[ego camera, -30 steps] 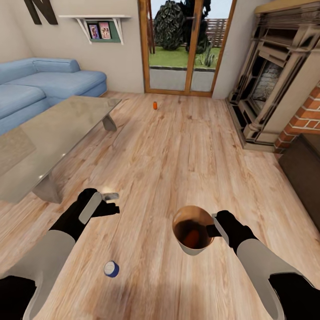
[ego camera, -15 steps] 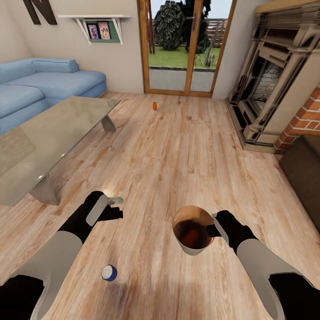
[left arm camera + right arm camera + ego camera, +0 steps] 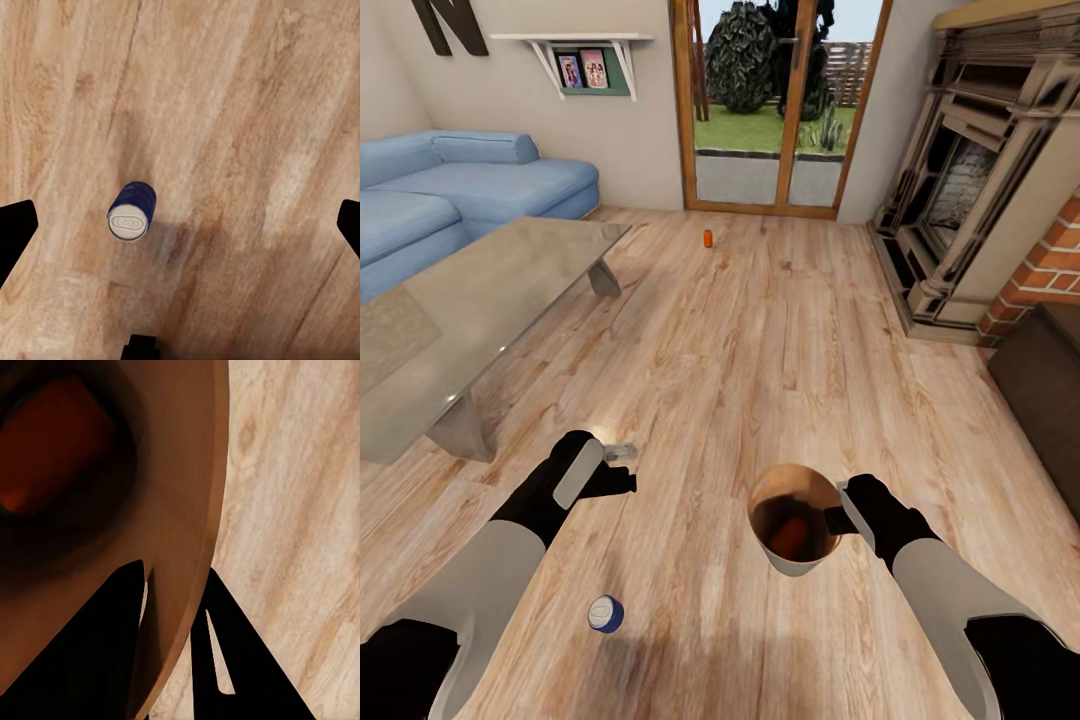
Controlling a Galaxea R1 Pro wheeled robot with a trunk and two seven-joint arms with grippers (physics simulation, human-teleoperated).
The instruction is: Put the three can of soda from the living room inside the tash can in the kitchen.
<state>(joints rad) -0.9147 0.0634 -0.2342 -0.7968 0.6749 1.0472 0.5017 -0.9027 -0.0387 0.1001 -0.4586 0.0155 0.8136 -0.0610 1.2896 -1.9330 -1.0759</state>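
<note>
A dark blue can of soda point(image 3: 605, 613) with a pale top stands upright on the plank floor, close in front of me. My left gripper point(image 3: 605, 465) hovers open above the floor beyond it; in the left wrist view the blue can point(image 3: 131, 212) sits between the spread fingertips point(image 3: 15, 232), untouched. My right gripper point(image 3: 840, 515) is shut on the rim of the tash can point(image 3: 792, 560), held above the floor. An orange can point(image 3: 792, 535) lies inside it, and shows as an orange can point(image 3: 45, 450) in the right wrist view past the rim point(image 3: 202, 510). Another orange can point(image 3: 708, 238) stands far off near the glass doors.
A glass-topped low table point(image 3: 470, 300) stands at the left, with the light blue sofa point(image 3: 480, 185) behind it. The fireplace point(image 3: 980, 200) and a dark cabinet point(image 3: 1050, 370) line the right side. Wood-framed glass doors point(image 3: 780, 110) close the far end.
Over the last second my left gripper shifted a little to the right and nearer to me, then held still. The right gripper and the tash can have not moved.
</note>
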